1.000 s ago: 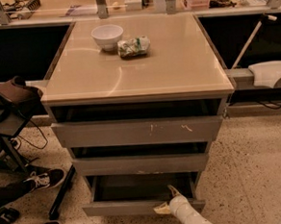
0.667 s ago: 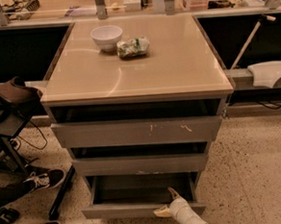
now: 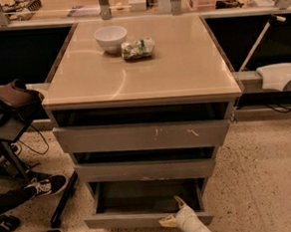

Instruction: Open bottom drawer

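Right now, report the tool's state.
Tool: open, one of its fingers inside the pulled-out bottom drawer, the other outside its front panel.

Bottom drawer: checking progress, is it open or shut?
Open: the bottom drawer front sits forward, its grey inside exposed; the gripper is at its front edge.

Lab or office workspace, not a home. Cues: speckled hard floor [image 3: 269, 169] at lower right; cluttered work counter [image 3: 127, 2] with metal posts [image 3: 103, 3] along the top edge; loose cable [image 3: 36, 145] at left; black sneakers [image 3: 46, 185] of someone at lower left; a lone grey drawer cabinet [image 3: 142, 136] mid-frame, with a bowl [image 3: 110, 38] and snack bag [image 3: 138, 48] on its beige top. Pale robot gripper [image 3: 173, 212] at bottom centre, at the front edge of the pulled-out bottom drawer [image 3: 138, 219].
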Controlling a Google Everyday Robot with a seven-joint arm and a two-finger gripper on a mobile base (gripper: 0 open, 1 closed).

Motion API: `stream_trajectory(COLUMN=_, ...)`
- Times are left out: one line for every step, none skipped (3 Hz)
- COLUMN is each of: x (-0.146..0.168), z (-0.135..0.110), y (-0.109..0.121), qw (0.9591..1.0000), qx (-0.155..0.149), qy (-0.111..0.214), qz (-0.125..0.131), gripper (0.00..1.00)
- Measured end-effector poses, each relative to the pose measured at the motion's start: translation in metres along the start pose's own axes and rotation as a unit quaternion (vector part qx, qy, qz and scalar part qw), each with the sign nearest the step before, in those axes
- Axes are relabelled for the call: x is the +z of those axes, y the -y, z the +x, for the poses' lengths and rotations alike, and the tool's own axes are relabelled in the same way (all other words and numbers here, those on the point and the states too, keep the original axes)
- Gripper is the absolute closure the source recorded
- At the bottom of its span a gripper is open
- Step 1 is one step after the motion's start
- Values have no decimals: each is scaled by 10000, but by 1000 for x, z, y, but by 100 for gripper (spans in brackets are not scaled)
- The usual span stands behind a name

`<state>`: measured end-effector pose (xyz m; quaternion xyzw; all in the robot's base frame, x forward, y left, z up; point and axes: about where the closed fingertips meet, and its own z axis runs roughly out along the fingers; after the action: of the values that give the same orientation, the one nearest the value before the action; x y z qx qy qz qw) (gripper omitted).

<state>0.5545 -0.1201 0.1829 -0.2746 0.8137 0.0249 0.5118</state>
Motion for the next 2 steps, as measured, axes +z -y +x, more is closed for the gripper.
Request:
stream_trajectory(x=-1, z=0, y=0, qw=10000, qx=0, qy=0, qz=0, gripper=100)
stream_trajectory(x=-6, z=3, y=-4, qw=10000, qx=45, qy=-7, qz=41, gripper=100)
